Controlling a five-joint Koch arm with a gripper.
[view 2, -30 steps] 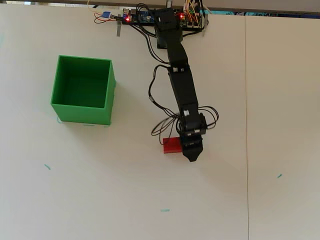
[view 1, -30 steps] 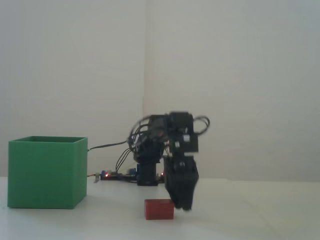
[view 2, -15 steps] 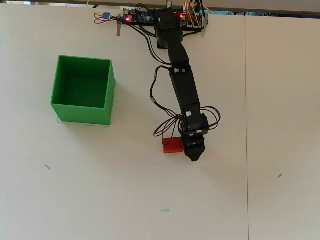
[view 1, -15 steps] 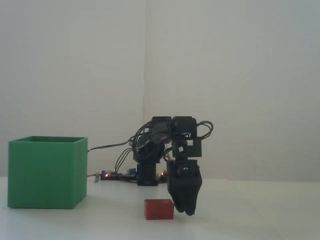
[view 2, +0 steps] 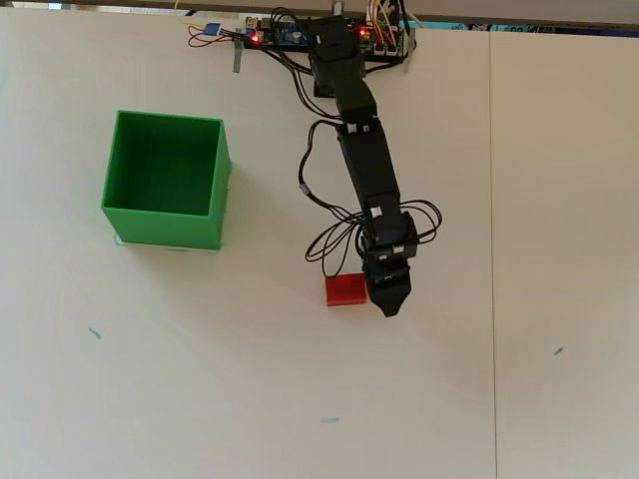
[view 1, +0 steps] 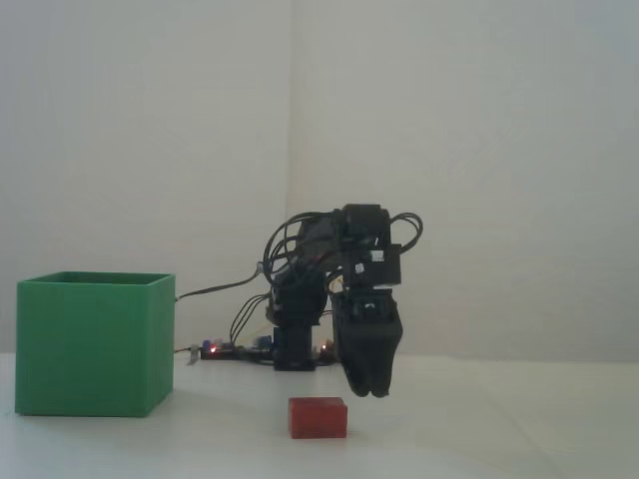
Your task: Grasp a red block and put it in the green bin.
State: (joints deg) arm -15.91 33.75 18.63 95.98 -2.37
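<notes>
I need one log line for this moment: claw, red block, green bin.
claw: raised above table, beside block, state unclear | red block: on table, not held | green bin: empty, apart from block | phase: before grasp

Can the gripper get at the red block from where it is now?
Probably yes. The red block sits alone on the table, nothing on or against it. The gripper hangs just above and to its right in the fixed view, so it needs a small sideways shift. Whether its jaws are open cannot be told.
</notes>
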